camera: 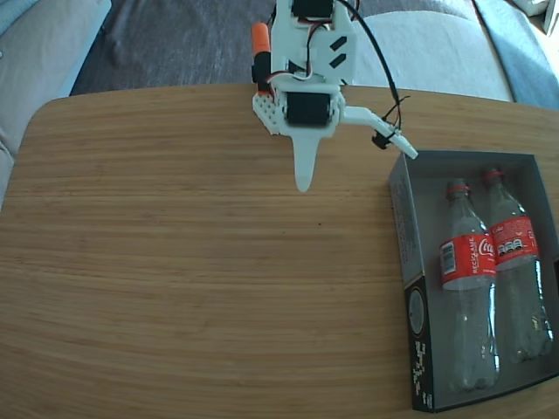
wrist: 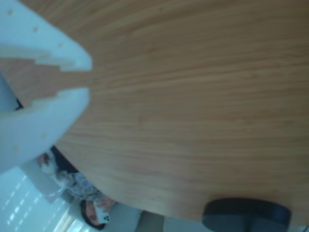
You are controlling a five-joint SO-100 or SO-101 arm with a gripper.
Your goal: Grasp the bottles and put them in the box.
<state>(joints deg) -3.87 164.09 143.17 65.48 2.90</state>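
Wooden table (camera: 192,262) is carrying the box (camera: 403,218) at right in the fixed view, both empty-looking bottles (camera: 467,279) lying inside, seeming light, slick and best pinched at the labelled waist, while the gripper (wrist: 87,79) is hovering fully shut, empty.

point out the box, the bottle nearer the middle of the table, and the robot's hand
box (camera: 401,223): fixed view, its left wall.
bottle (camera: 466,260): fixed view, its red label.
hand (wrist: 79,77): wrist view, between the white fingertips.

Bare wooden table (camera: 175,262); grey sofa (camera: 175,39) behind.
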